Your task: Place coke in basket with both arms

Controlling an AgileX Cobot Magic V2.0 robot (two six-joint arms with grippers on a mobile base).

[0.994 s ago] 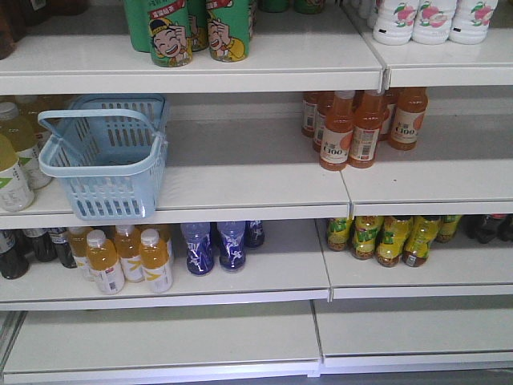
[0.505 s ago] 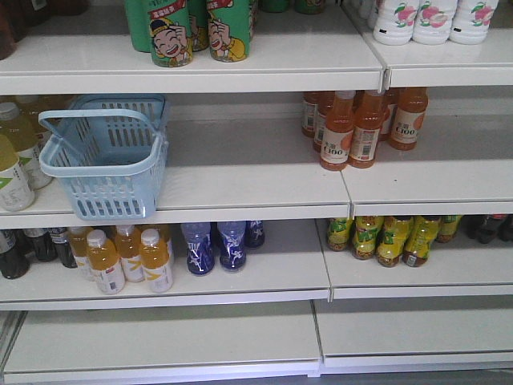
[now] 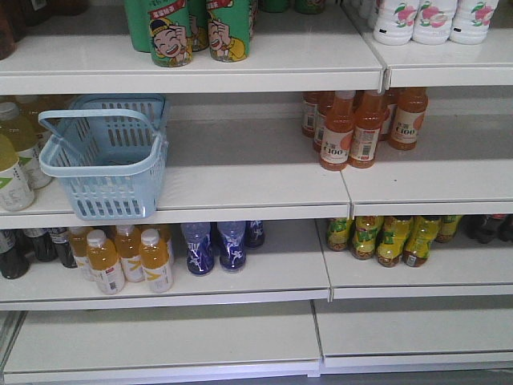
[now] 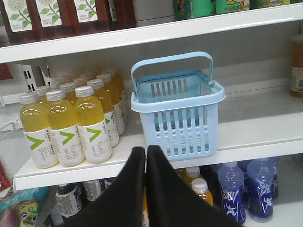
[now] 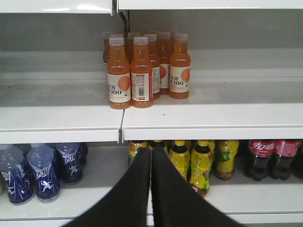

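Left wrist view: basket ahead, coke can not in sight

No view shows the coke can; only dark cola bottles [image 5: 267, 158] with red labels stand low on the right. The basket [image 4: 182, 137] sits upright on the middle shelf [image 4: 260, 146], handle raised, beside yellow bottles [image 4: 71, 125] marked with a green V. Both the left gripper [image 4: 146, 150] and right gripper [image 5: 150, 150] have fingers pressed together, holding nothing. Best to locate the can first, then open wide before reaching. Orange bottles [image 5: 142, 71] read "C100"; the cola script is probably Coca-Cola, though small.
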